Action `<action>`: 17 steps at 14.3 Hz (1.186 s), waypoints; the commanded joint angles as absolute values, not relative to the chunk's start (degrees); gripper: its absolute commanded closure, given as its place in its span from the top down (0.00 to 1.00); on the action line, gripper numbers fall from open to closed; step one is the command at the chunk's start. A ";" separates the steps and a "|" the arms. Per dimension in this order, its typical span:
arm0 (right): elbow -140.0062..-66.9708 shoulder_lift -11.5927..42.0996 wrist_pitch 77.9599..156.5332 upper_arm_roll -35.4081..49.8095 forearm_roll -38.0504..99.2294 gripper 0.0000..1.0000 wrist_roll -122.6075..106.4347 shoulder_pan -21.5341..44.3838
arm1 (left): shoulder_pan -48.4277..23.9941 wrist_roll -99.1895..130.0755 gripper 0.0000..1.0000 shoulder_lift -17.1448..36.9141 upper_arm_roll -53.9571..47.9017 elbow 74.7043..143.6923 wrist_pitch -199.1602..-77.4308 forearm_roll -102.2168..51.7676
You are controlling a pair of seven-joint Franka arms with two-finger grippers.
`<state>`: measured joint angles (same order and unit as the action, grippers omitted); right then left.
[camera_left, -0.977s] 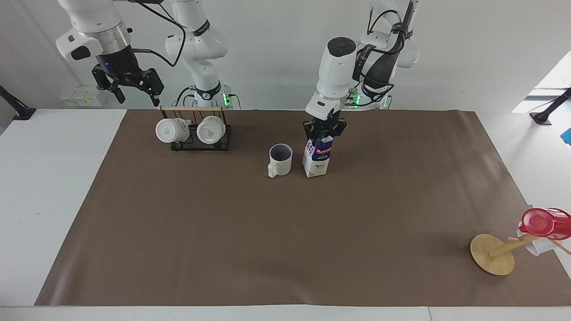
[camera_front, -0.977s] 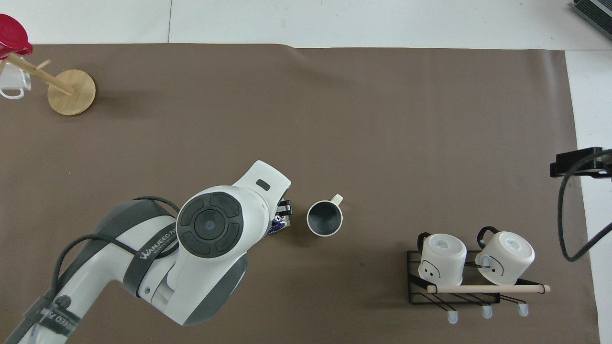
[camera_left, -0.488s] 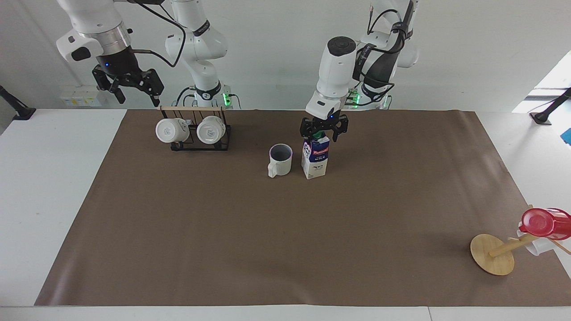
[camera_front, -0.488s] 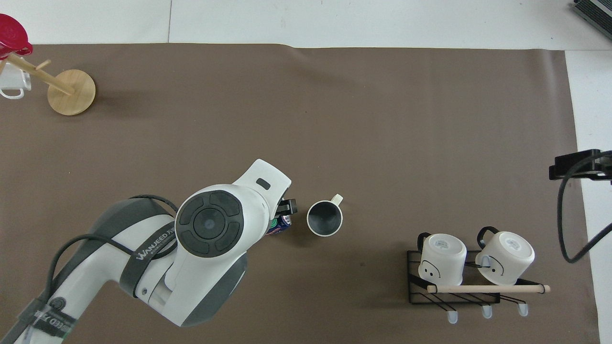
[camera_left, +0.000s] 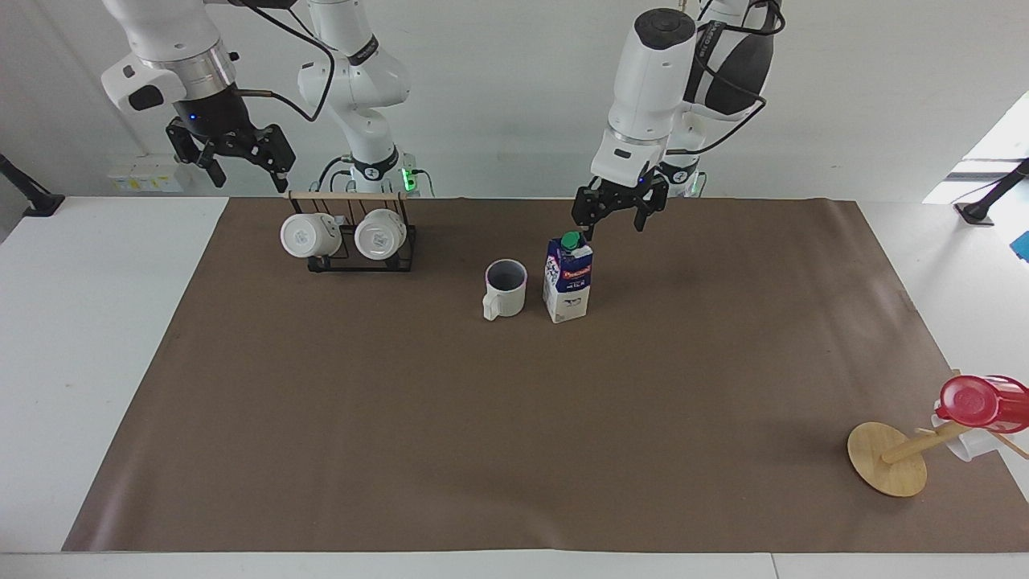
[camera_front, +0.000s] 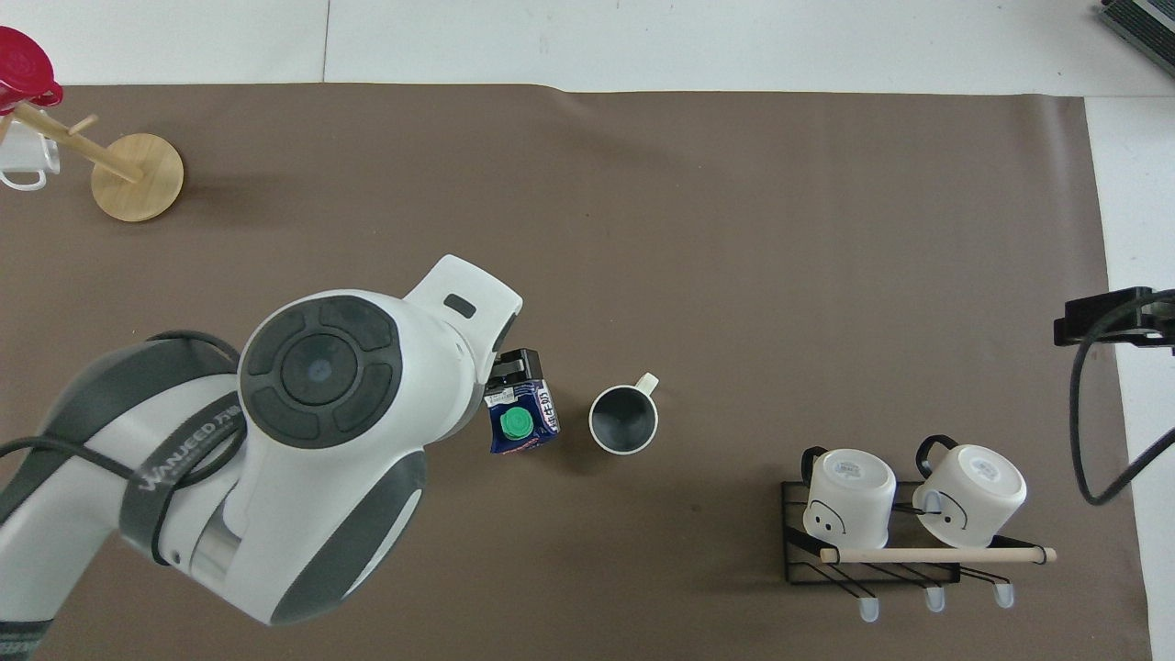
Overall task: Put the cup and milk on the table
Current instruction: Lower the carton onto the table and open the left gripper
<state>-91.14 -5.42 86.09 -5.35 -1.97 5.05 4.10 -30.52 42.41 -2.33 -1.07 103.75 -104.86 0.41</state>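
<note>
The milk carton, dark blue and white with a green cap, stands upright on the brown sheet of the table. The cream-white cup stands upright beside it, toward the right arm's end, handle pointing away from the robots. Both also show in the overhead view: milk, cup. My left gripper is open and empty, raised just above the carton's top and off toward the left arm's end, not touching it. My right gripper is open and empty, held high over the mug rack's end.
A black wire rack with two white mugs showing their bases stands near the robots at the right arm's end. A wooden mug tree with a red cup stands at the table's corner, far from the robots at the left arm's end.
My left gripper opened, let go of the milk carton, and rose up and away toward the left arm's base. The carton stays upright on the sheet. The right arm has not moved.
</note>
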 commanded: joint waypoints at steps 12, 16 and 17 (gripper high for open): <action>-90.97 -5.01 85.69 -6.59 1.14 1.00 3.69 2.11 | -9.94 8.46 1.00 -2.81 -1.32 93.08 -94.40 0.88; -89.48 -4.40 85.35 -6.33 -1.05 1.00 2.99 2.37 | -7.30 5.28 1.00 -3.08 -1.23 91.59 -90.45 0.88; -88.34 -3.44 85.34 -6.24 -1.58 1.00 2.99 2.55 | -6.51 4.66 1.00 -3.08 -1.23 91.23 -89.48 0.70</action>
